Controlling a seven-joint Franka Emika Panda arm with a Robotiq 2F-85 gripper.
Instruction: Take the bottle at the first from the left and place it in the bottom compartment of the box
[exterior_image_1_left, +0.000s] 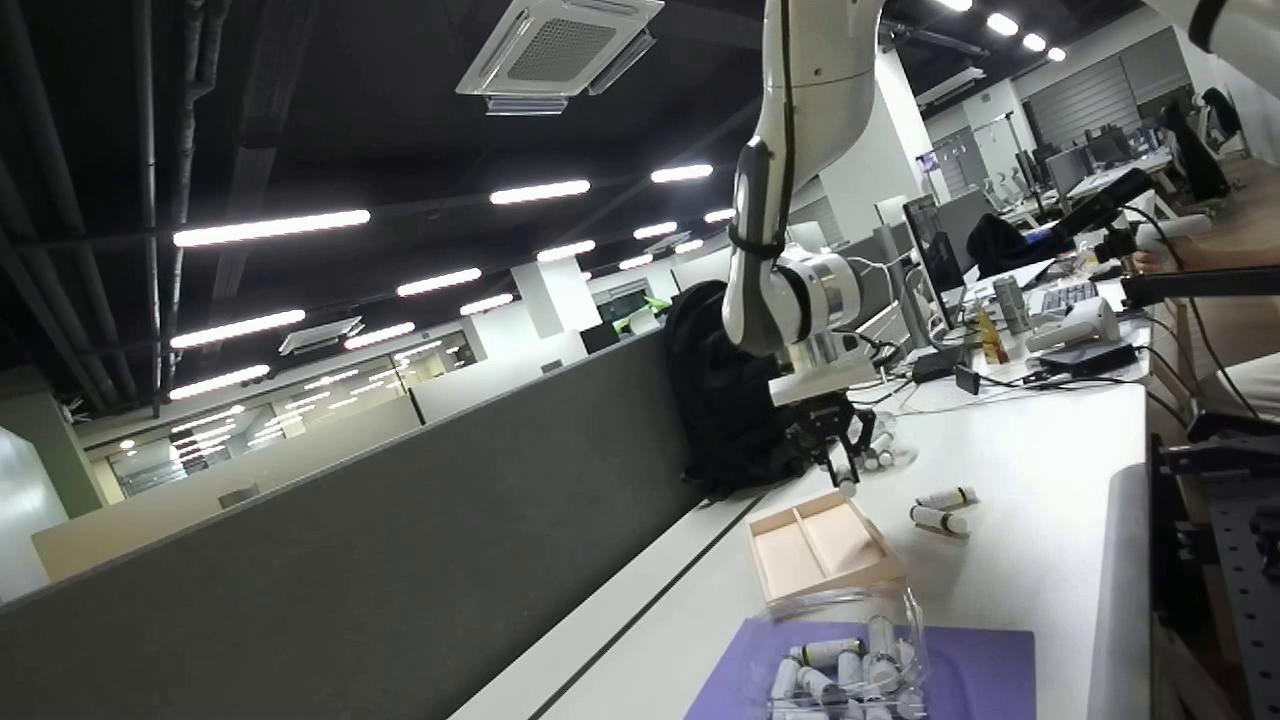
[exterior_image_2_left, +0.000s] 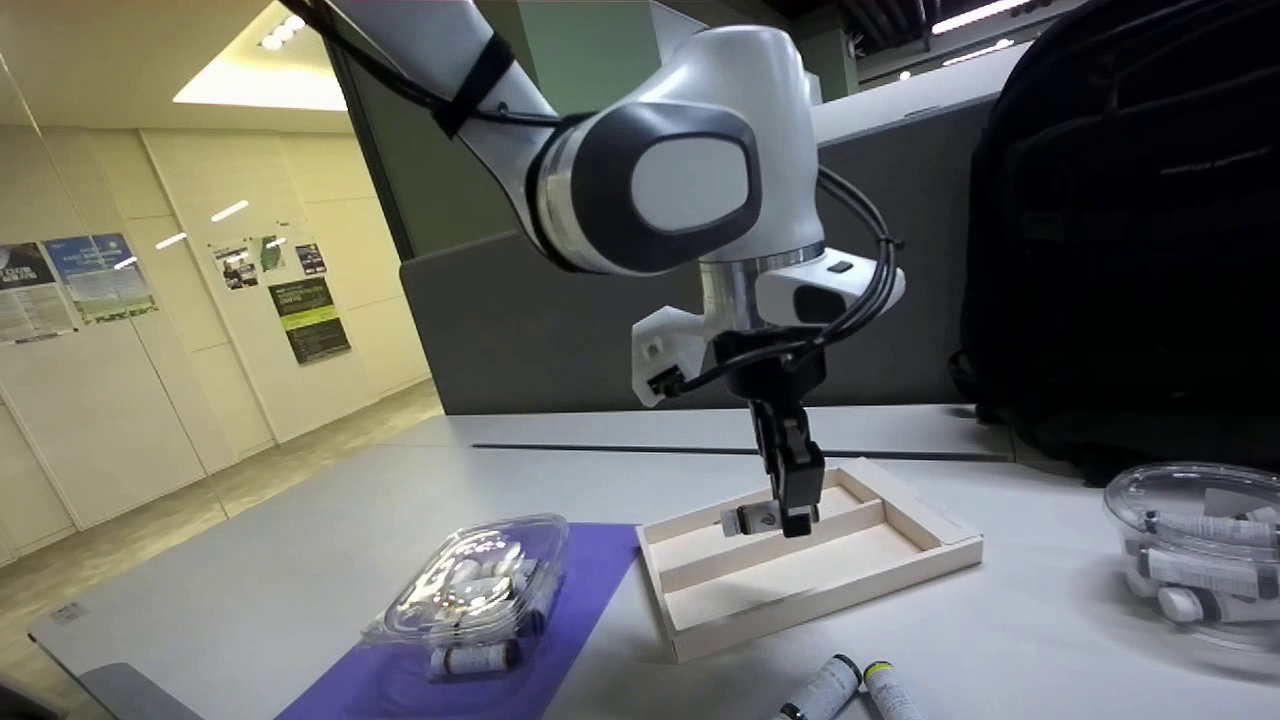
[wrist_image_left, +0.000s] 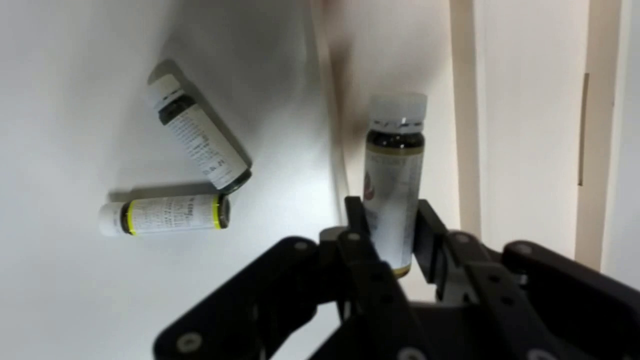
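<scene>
While gripper (wrist_image_left: 389, 210) hovers, bottle (wrist_image_left: 394, 182) pinched, box (exterior_image_2_left: 830, 600) below

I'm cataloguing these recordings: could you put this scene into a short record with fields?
Held: white-capped bottle, pinched between the jaws, apparently above the box
Box: tan, shallow, open-topped, split by a divider
Lying on table: yellow-ringed bottle and second bottle without yellow rings
On purple mat: clear container of bottles
Also on table: round clear tub of bottles
Placement: not yet released
</scene>
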